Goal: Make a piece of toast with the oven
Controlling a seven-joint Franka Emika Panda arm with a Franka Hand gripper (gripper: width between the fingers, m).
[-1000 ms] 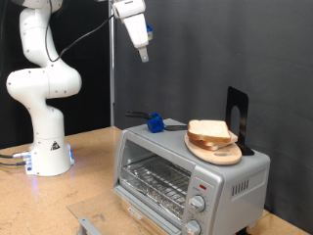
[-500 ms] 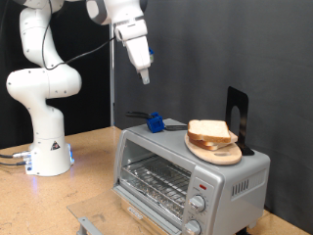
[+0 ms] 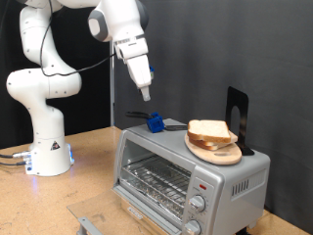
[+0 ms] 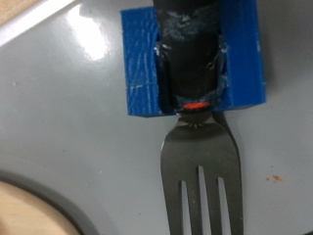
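Two slices of bread (image 3: pixel 208 130) sit on a wooden plate (image 3: pixel 215 150) atop the oven (image 3: pixel 186 176).
Gripper (image 3: pixel 146 95) hangs above the fork (image 4: pixel 200 166) there; finger spread unclear.

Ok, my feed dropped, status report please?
Gripper in the air above the fork and its blue block. Toast on wooden plate atop oven. Oven door open.
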